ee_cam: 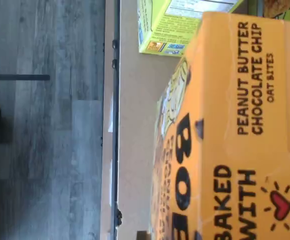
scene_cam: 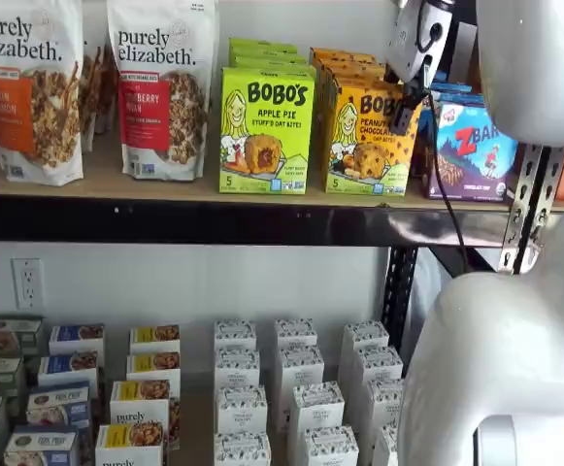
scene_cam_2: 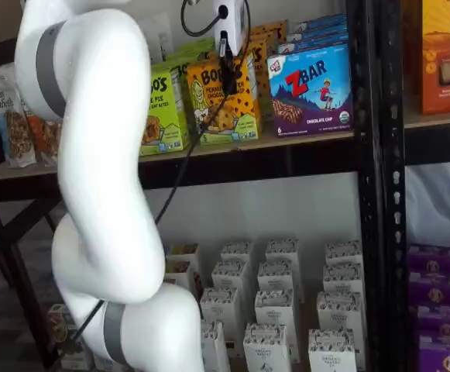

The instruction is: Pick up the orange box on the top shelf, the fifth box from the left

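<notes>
Hanging at the top edge of the Bobo's Peanut Butter Chocolate Chip box on the top shelf, the gripper is showing fingers I cannot tell are clamped, risking tipping it against the Apple Pie box beside.

A shop-like mock-up: shelves stocked with boxed snacks.

the orange box ran off the edge in the wrist view, so only part of its big name showed. the gripper covered a strip of that box, and its fingers looked like one dark bar, so no gap could be told. the white arm hid the left part of the green box in one view. the small print on the little white boxes was too tiny to read
</notes>
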`<state>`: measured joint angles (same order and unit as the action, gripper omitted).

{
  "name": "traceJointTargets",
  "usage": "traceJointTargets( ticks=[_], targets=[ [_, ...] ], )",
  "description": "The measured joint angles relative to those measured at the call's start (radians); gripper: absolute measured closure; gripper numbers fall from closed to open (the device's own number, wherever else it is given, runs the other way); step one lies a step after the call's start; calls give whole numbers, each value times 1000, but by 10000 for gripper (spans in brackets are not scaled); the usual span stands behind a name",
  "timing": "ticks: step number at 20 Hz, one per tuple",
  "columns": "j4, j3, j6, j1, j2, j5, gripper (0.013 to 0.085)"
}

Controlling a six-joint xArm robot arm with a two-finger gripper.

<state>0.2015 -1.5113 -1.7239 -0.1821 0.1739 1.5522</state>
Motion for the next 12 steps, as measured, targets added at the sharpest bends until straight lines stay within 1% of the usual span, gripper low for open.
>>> traceJointTargets(
  ticks=[12],
  targets=[
    [-3,5,0,1,2,-6,370]
  ],
)
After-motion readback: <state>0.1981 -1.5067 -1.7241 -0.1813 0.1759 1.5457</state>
